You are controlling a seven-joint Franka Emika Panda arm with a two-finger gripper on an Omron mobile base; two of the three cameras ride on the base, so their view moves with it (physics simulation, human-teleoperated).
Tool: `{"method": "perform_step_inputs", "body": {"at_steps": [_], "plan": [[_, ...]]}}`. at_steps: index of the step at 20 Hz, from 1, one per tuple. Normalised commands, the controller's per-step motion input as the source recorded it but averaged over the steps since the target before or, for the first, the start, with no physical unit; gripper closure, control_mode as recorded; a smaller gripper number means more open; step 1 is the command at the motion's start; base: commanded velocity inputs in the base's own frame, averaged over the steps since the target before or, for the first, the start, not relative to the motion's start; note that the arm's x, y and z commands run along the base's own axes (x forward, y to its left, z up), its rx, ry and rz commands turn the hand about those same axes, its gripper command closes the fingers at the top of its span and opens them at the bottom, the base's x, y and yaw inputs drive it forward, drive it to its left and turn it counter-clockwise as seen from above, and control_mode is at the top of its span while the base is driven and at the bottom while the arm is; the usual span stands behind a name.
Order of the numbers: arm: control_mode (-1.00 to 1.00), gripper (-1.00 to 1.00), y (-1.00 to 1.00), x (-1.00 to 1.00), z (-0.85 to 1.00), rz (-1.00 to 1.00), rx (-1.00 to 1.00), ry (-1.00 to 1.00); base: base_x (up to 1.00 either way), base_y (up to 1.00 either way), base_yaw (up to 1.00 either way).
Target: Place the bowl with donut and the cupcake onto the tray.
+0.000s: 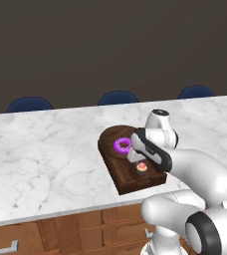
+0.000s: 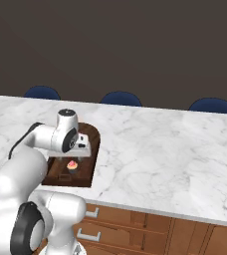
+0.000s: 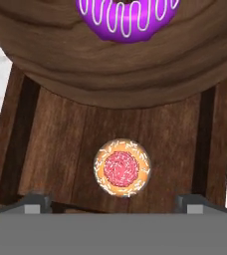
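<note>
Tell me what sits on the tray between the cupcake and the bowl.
Nothing: in the hand view, bare tray floor separates the cupcake from the bowl.

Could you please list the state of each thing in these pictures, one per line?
Tray: flat on the marble counter, carrying the bowl and cupcake.
Bowl: upright on the tray's far end, donut inside.
Donut: lying flat in the bowl.
Cupcake: upright on the tray, apart from the bowl.
Gripper: open above the cupcake, holding nothing.

No text, label, brand, number or sign can be read anywhere in these pictures; the small markings on the robot arm are too blurred to read.
</note>
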Motion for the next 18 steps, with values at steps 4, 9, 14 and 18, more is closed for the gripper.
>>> {"method": "perform_step_inputs", "body": {"at_steps": [4,9,14,18], "plan": [[-1.0,-1.0,-0.05,-0.43,0.32,0.0,0.0,0.0,0.0,0.0,0.0],[-1.0,-1.0,-0.13,-0.55,0.32,0.0,0.0,0.0,0.0,0.0,0.0],[-1.0,-1.0,-0.08,-0.48,0.3,0.0,0.0,-0.04,0.0,0.0,0.0],[-1.0,-1.0,-0.05,-0.46,0.3,0.0,0.0,-0.05,0.0,0.0,0.0]]}}
